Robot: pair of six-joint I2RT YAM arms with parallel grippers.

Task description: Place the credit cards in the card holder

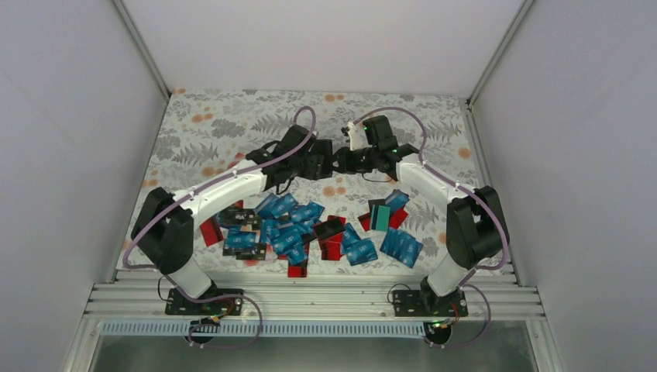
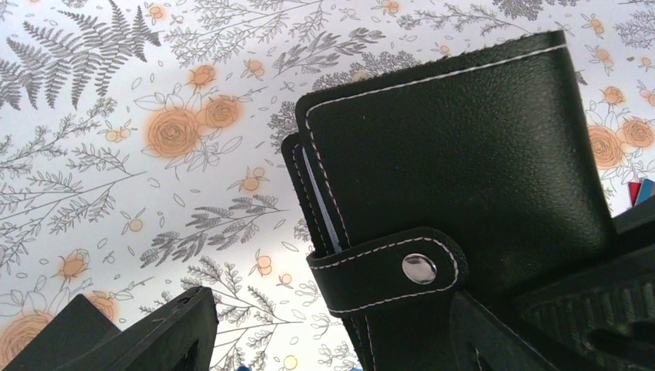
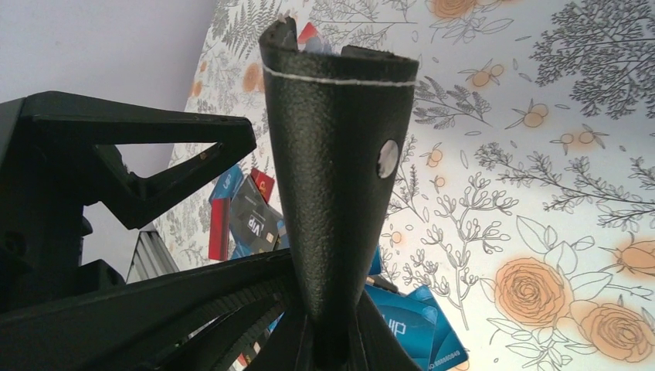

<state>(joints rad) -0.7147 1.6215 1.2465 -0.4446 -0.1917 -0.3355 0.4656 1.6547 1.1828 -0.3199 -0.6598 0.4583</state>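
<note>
Two-armed handover pose: the right gripper [image 3: 330, 344] clamps the small black stitched-leather card holder [image 3: 340, 154], snap strap [image 2: 386, 270] fastened, above the floral cloth [image 2: 154, 131], seemingly presenting it to the left gripper [image 1: 322, 161], whose fingers [image 2: 166, 336] stand apart, for opening.

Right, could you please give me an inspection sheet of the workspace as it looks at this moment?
Surface: floral cloth covers the table and lies flat.
Job's things: credit cards lie in a loose, overlapping pile near the arm bases. The card holder is held above the cloth, with card edges showing inside.
Clutter: nothing seen.
Grippers: right end effector is clamped on one end of the card holder. Left end effector is open beside it.
Cables: purple cables loop along both arms.
Surroundings: white walls on three sides, metal rail at the near edge.
</note>
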